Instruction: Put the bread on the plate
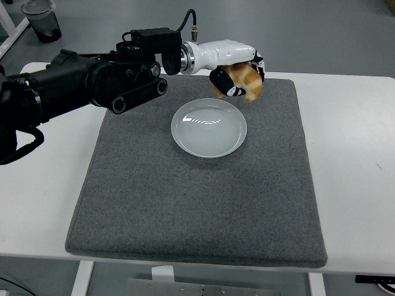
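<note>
A golden-brown piece of bread point(245, 82) hangs in the air, held by my left hand point(237, 79), whose black and white fingers are curled around it. The hand is over the far right rim of the white plate point(208, 127). That round, shallow plate lies with nothing in it on the grey mat point(197, 179), a little beyond the mat's middle. My left arm point(92, 83) reaches in from the left edge across the mat's far left part. The right arm does not show.
The grey mat covers most of the white table point(352, 154). A dark bin point(41, 18) stands on the floor beyond the table's far left corner.
</note>
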`<state>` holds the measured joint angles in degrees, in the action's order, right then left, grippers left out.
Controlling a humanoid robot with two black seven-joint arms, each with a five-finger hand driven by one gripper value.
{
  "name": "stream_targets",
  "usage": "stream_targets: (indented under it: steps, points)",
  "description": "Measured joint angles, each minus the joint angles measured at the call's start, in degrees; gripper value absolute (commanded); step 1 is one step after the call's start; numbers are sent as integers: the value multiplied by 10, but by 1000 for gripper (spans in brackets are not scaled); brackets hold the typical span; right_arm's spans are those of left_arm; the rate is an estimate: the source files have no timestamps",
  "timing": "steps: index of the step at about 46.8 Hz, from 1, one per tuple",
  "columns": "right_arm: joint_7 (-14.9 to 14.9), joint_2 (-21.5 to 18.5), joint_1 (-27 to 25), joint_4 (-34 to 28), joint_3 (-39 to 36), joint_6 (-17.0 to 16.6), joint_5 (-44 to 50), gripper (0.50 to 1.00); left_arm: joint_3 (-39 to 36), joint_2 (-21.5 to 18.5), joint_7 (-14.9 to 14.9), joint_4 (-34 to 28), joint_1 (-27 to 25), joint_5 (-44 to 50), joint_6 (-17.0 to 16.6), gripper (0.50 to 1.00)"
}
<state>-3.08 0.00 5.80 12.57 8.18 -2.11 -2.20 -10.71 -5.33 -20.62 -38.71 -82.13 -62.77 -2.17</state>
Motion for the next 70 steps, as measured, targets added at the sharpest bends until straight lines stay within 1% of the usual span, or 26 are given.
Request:
stream_targets:
  steps: [8, 13, 28, 37, 43, 70]
  points:
    - [0, 0, 0, 0, 0, 0, 0, 930, -41, 18, 0, 15, 21, 0, -27, 500]
    - [0, 0, 0, 0, 0, 0, 0, 930, -57, 24, 0, 24, 38, 0, -34, 500]
    - [0, 0, 0, 0, 0, 0, 0, 930, -83, 24, -5, 36, 71, 0, -54, 500]
    - [0, 0, 0, 0, 0, 0, 0, 932, -94, 24, -5, 39, 76, -1, -57, 500]
    - [0, 0, 0, 0, 0, 0, 0, 930, -109, 24, -5, 56, 79, -1, -65, 500]
    - [0, 0, -1, 0, 1, 0, 0, 932, -110, 24, -6, 61, 90, 0, -70, 500]
